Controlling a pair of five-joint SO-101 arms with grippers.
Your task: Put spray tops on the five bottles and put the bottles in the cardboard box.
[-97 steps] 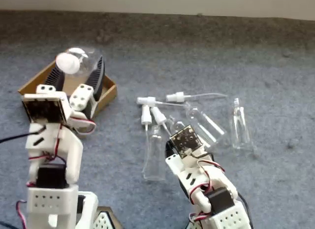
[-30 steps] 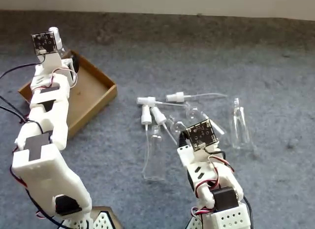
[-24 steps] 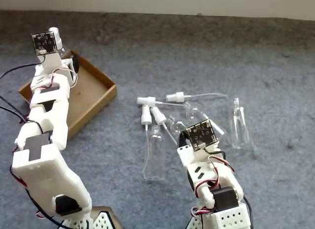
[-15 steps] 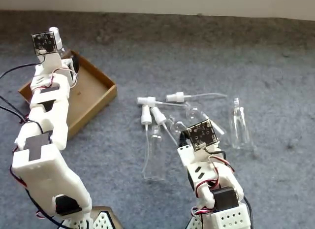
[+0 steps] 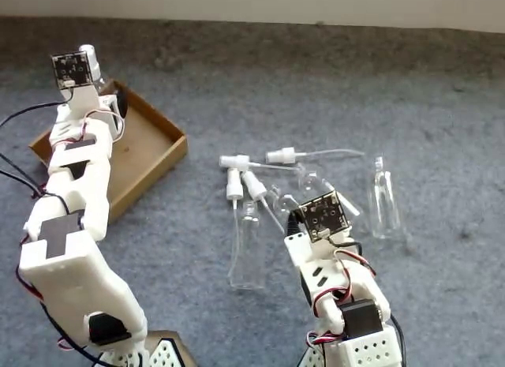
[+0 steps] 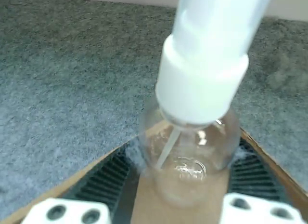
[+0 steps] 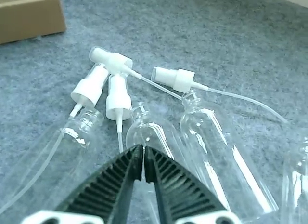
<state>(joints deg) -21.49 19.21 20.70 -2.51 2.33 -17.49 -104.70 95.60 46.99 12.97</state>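
left gripper (image 6: 183, 178) clamped on capped bottle (image 6: 192, 137) has swung out over cardboard box (image 5: 154, 142) far end, drop looks next; right gripper (image 7: 143, 161) jaws together over four loose bottles (image 7: 211, 137).

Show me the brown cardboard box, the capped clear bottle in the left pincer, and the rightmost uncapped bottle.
Brown cardboard box (image 5: 150, 146): high view, inner floor.
Capped clear plastic bottle (image 6: 190, 171): left wrist view, body.
Rightmost uncapped clear bottle (image 5: 384, 201): high view, mid-body.

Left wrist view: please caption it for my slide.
Left end effector holds a clear plastic bottle with white spray top over a brown cardboard box.
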